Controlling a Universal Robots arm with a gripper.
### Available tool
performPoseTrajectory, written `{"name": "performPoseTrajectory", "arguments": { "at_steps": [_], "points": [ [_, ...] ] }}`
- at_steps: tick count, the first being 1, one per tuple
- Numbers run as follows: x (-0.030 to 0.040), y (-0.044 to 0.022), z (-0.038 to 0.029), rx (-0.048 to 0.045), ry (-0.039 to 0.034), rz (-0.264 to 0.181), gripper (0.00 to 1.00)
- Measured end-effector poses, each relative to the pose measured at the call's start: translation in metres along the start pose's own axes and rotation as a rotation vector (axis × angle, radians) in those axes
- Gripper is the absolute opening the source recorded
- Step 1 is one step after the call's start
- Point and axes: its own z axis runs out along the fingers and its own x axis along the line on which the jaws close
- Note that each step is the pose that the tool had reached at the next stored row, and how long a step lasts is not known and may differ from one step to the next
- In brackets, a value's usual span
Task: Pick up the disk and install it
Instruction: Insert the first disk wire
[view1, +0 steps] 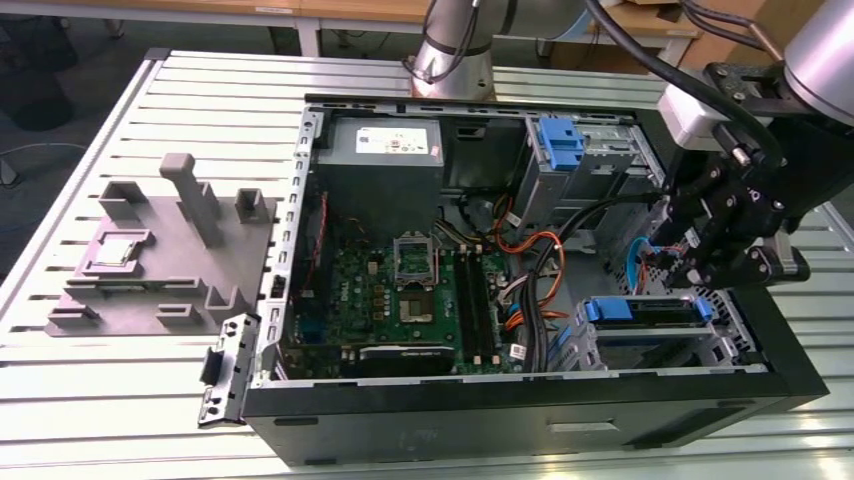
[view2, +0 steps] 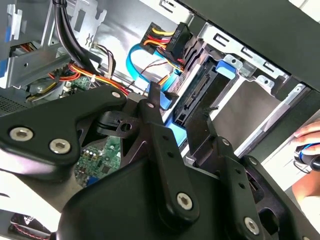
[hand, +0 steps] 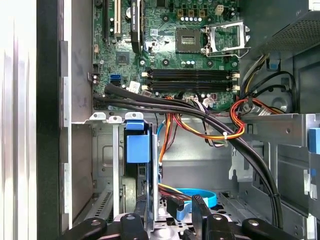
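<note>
Disk (view1: 643, 312) sits in the drive cage (view1: 731, 338), straight ahead of the jaws.

In the exterior view the gripper (view1: 697, 280) hangs just over the cage in the corner of the PC case (view1: 534, 412) on the exterior view's right. The case lies on the slatted tabletop (view1: 134, 400). In the second wrist view the disk (view2: 196, 95) shows edge-on. Its connector end faces the gripper (view2: 177, 107), its long axis runs away into the cage, and its blue carrier rail is alongside. The jaws stand parted, in line with that end and straddling it or just short of it. Nothing looks clamped, but I can't rule out contact from this angle. Orange and blue cables pass close by.
</note>
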Motion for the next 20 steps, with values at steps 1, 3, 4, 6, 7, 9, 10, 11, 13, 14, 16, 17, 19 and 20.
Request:
{"name": "performPoseTrajectory", "arguments": {
  "at_steps": [1, 3, 4, 6, 7, 9, 10, 11, 13, 14, 16, 17, 19, 20],
  "points": [
    [0.0002, 0.0, 0.0005, 0.0, 0.0001, 0.0, 0.48],
    [0.0006, -0.0001, 0.0012, 0.0, 0.0003, 0.0, 0.48],
    [0.0007, -0.0001, 0.0012, 0.0, 0.0003, 0.0, 0.48],
    [0.0008, -0.0001, 0.0012, 0.0, 0.0003, 0.0, 0.48],
    [0.0008, -0.0001, 0.0013, 0.0, 0.0002, 0.0, 0.48],
    [0.0008, -0.0001, 0.0012, 0.0, 0.0003, 0.0, 0.48],
    [0.0008, -0.0001, 0.0013, 0.0, 0.0002, 0.0, 0.48],
    [0.0008, -0.0001, 0.0013, 0.0, 0.0003, 0.0, 0.48],
    [0.0008, -0.0001, 0.0013, 0.0, 0.0003, 0.0, 0.48],
    [0.0008, -0.0001, 0.0013, 0.0, 0.0003, 0.0, 0.47],
    [0.0009, -0.0001, 0.0013, 0.0, 0.0002, 0.0, 0.4],
    [0.0009, -0.0001, 0.0013, 0.0, 0.0002, 0.0, 0.35],
    [0.0009, -0.0001, 0.0012, 0.0, 0.0003, 0.0, 0.29],
    [0.0009, -0.0001, 0.0013, 0.0, 0.0002, 0.0, 0.23]
  ]
}}
